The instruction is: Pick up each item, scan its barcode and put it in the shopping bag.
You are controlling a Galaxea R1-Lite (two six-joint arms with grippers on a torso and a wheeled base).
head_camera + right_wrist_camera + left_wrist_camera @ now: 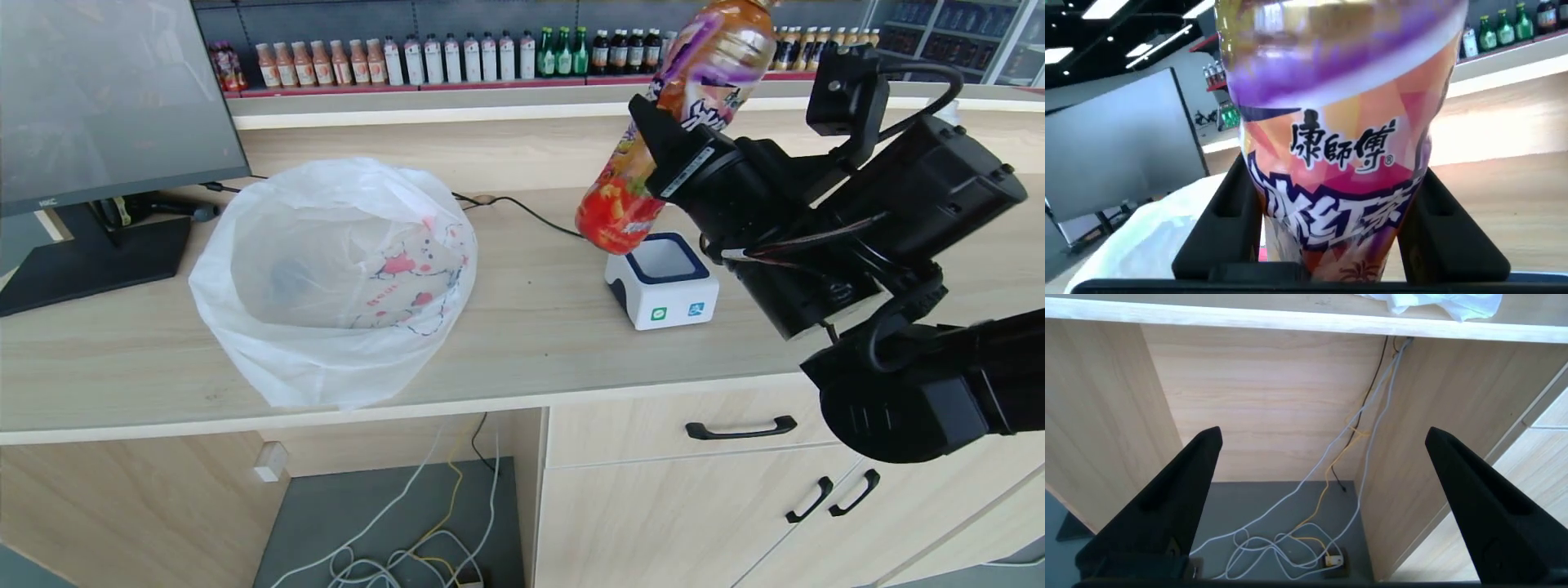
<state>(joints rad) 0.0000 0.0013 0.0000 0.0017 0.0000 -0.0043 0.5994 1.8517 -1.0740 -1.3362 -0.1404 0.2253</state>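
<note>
My right gripper (pixel 665 135) is shut on an orange drink bottle (pixel 686 106) with a purple and red label, held tilted with its base just above the white, blue-rimmed scanner (pixel 663 282) on the counter. The bottle (pixel 1343 139) sits clamped between the black fingers (pixel 1221 220) in the right wrist view. A white plastic shopping bag (pixel 335 278) stands open to the left of the scanner, with something faintly visible inside. My left gripper (pixel 1323 506) is open in front of the counter, higher than its top, facing the open space under it.
A monitor (pixel 98 90) on a black stand occupies the counter's far left. A black cable (pixel 522 208) runs behind the bag toward the scanner. Shelves of bottles (pixel 457 57) line the back. Drawers and cupboard doors (pixel 735 457) sit under the counter.
</note>
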